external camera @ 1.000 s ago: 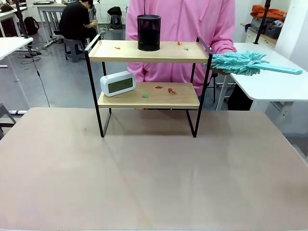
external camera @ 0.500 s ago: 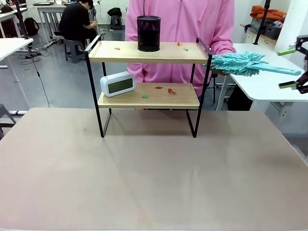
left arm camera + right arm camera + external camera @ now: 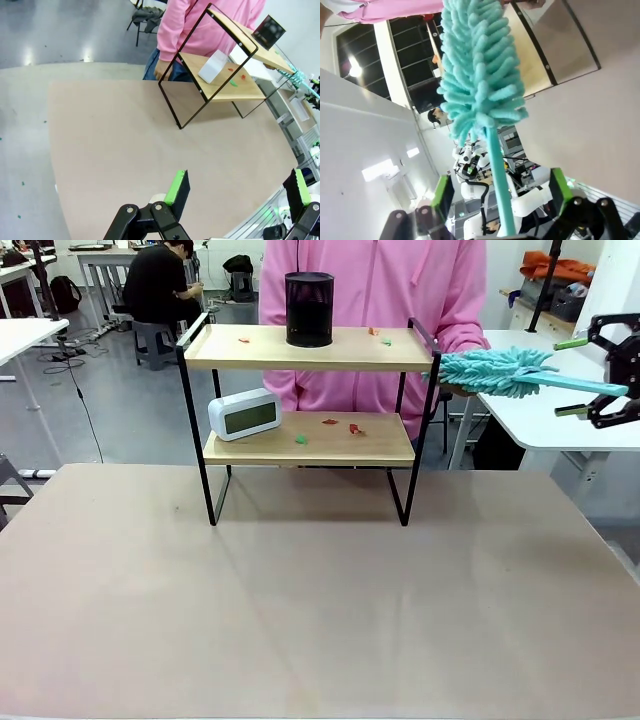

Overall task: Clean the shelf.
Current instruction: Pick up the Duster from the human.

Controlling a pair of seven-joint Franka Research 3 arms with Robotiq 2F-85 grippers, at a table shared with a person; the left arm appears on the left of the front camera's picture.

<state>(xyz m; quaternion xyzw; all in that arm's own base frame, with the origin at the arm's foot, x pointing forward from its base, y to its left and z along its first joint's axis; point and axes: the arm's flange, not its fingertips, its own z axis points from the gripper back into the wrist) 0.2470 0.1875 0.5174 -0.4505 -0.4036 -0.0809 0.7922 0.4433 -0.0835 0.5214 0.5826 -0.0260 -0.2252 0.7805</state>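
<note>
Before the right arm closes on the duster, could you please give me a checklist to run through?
1. Right tool open: ok.
2. Duster handle between its fingers: ok.
3. Person's hand under the duster's fluffy head, apart from the tool: ok.
4. Left tool open, apart from the shelf: ok.
5. Boards free for sweeping: not ok; a black cup and a clock stand on them among scraps.
6. Handle deep enough for a firm hold: cannot tell.
</note>
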